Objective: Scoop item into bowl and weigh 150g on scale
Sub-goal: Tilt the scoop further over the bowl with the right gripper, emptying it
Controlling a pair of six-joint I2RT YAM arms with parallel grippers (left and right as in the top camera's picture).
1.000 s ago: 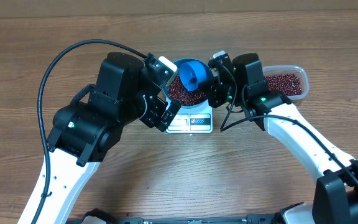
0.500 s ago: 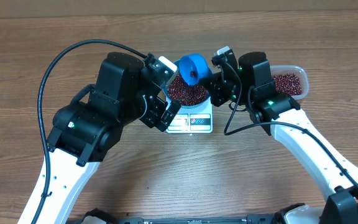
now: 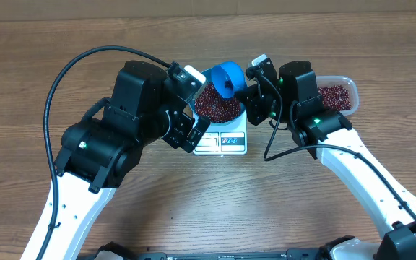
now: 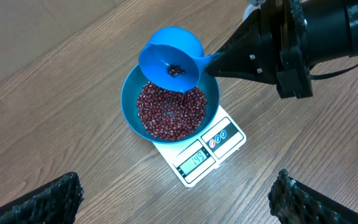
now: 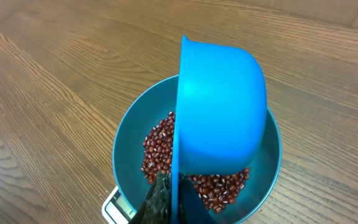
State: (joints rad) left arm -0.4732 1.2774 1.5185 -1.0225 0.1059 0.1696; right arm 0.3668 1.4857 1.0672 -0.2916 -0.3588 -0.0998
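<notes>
Nearest the viewer, the left end effector [image 4: 176, 202] hung above the wooden counter [image 3: 42, 65] with its fingers spread wide apart and holding nothing. It framed the scale from the near side, just as it had a second before.

Beyond it, the white scale [image 4: 225, 134] sat flat on the counter. Its display strip faced the viewer, with digits too small to read surely. The blue bowl [image 4: 129, 106] stood centred on the scale. The dark red-brown beans [image 4: 169, 112] covered its bottom in a loose heap.

Over the bowl's far rim, the right end effector [image 4: 235, 55] was clamped together on the handle of a small blue scoop [image 4: 169, 59]. The scoop was tipped on its side with its mouth toward the bowl, and only a few beans clung inside it. A second earlier it had sat lower, already tipped above the beans. Since then it had risen and turned a little, and the right arm had shifted slightly to the right.

Farthest away, at the right, a clear plastic tub [image 3: 344, 82] held more beans.
</notes>
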